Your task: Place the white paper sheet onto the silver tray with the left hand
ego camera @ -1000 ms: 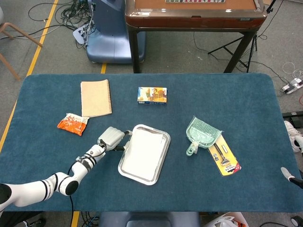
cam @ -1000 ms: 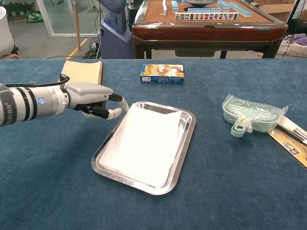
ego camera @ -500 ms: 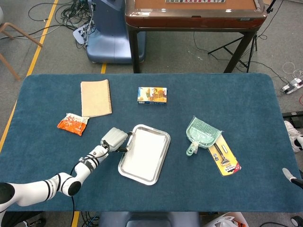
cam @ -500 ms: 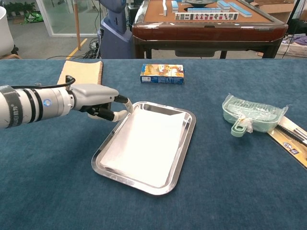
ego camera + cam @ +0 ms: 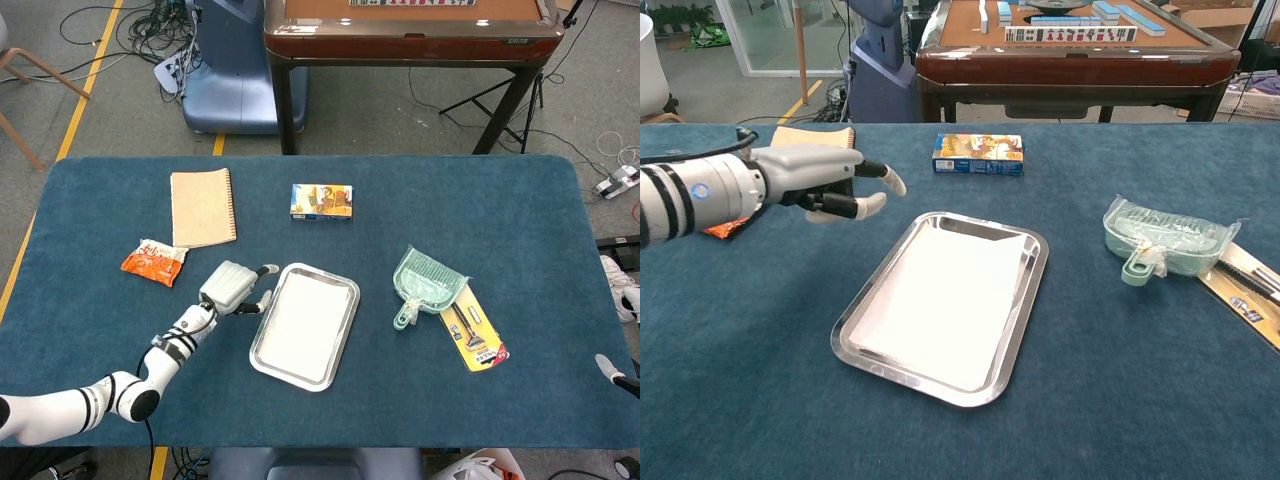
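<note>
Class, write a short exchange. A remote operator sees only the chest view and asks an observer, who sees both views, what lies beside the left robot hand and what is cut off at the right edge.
Operator: Something orange peeks out behind the left robot hand. What is it?
Observer: The head view shows an orange snack packet. It lies flat on the table to the left of that hand and does not touch it.
Operator: What is the item cut off at my right edge?
Observer: It is a yellow-backed packaged tool. It lies wholly on the table, right beside the green dustpan.
</note>
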`<state>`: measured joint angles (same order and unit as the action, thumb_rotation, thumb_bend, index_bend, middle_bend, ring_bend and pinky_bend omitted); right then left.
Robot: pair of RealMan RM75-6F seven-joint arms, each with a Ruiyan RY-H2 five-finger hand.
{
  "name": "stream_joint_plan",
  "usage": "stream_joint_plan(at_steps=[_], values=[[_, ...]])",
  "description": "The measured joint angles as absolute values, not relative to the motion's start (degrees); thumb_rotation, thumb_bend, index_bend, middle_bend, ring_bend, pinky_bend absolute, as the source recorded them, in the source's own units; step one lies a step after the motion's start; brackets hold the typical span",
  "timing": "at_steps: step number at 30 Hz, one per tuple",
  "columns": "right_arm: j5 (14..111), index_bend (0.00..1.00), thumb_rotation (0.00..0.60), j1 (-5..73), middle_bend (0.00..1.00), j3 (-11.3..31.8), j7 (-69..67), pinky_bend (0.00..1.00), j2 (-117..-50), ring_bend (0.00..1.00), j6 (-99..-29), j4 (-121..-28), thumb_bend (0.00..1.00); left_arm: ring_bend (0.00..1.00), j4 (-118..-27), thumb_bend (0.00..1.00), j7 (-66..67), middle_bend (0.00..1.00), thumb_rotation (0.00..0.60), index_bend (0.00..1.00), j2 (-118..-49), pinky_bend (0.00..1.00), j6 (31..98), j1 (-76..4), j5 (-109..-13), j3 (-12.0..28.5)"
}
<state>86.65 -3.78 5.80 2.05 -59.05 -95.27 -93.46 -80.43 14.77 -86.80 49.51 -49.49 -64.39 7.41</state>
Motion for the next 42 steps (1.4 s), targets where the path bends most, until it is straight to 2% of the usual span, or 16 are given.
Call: stream_joint_plan(at_steps=[4,7,11,18,20,33,42], values=[[87.4,0.13,0.6,-2.9,0.18,5.6,2.6,0.17,-58.5,0.1,-94.1,-93.9,0.12,0.61,-83.4,0.44,14.2,0.67,0.277,0.17,-83.8,0.9,54.6,-46.1,-65.4,7.1],[87.9,0.13,0.6,-2.3,0.18,5.4,2.9,0.17,-58.1,0.1,-93.0,-94.2,0.12,0.53,-86.0,0.41,14.0,0.56,0.284,0.17,-80.8,0.79,58.7,-42.6,-65.7,6.6],[88.5,0.13,0.6,-1.2,0.18,5.1,3.1,0.17,-57.6,0.1,-91.2,-94.5,0.12,0.42,-88.5,0.37,13.5,0.44,0.296,0.18,-77.7,0.59,63.5,-38.3,-65.9,5.7],[90.6,0.13,0.6,1.2,0.17,4.4,2.7,0.17,-56.9,0.09,-88.0,-95.0,0.12,0.25,-91.4,0.34,11.5,0.28,0.311,0.17,-74.5,0.29,71.0,-31.1,-67.6,3.7],[91.0,0.13,0.6,1.8,0.16,4.2,2.1,0.17,-56.7,0.09,-87.4,-95.0,0.11,0.24,-92.1,0.33,10.8,0.27,0.311,0.17,-73.8,0.24,73.1,-29.2,-68.2,3.3],[91.8,0.13,0.6,5.0,0.16,3.4,1.6,0.17,-56.3,0.09,-82.9,-94.9,0.12,0.24,-99.1,0.33,10.8,0.27,0.321,0.17,-68.1,0.19,84.7,-17.7,-72.9,-0.2],[95.4,0.13,0.6,6.8,0.16,2.3,1.3,0.17,-57.5,0.09,-82.0,-94.3,0.12,0.24,-102.4,0.33,12.3,0.27,0.344,0.17,-66.6,0.17,88.7,-13.0,-76.9,-1.7]])
